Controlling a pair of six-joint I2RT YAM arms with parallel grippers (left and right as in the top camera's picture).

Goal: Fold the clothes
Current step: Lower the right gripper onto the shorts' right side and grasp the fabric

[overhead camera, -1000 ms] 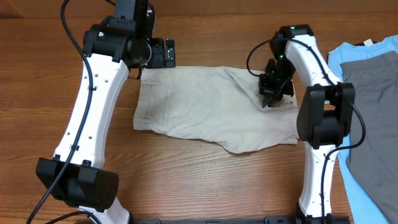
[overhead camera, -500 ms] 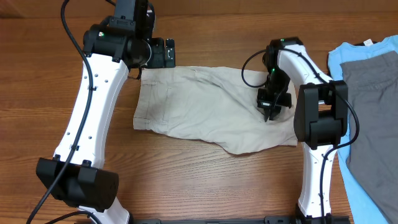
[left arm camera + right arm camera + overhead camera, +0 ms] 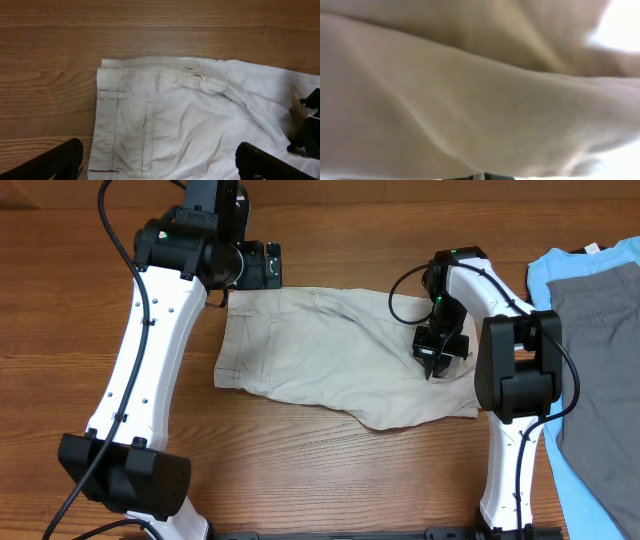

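Overhead view: wooden table [image 3: 330, 470] under everything. Khaki shorts [image 3: 320, 350] lie spread flat mid-table, waistband at their left end, legs to the right, a diagonal ridge across the upper half. Light blue T-shirt [image 3: 543, 275] with grey garment [image 3: 600, 330] on top sits well right of the shorts, not touching them.

Right gripper [image 3: 437, 358] is down on the shorts' right part, jaws pressed together, apparently pinching a fold; the right wrist view is all blurred beige cloth. Left gripper [image 3: 258, 266] hovers just beyond the shorts' far-left corner, jaws spread wide, empty.

Handling guess: light, soft cotton that drags and wrinkles. The waistband [image 3: 105, 115] and belt loop [image 3: 112, 94] are thicker, so grab corners or hem edges and lift, don't slide.
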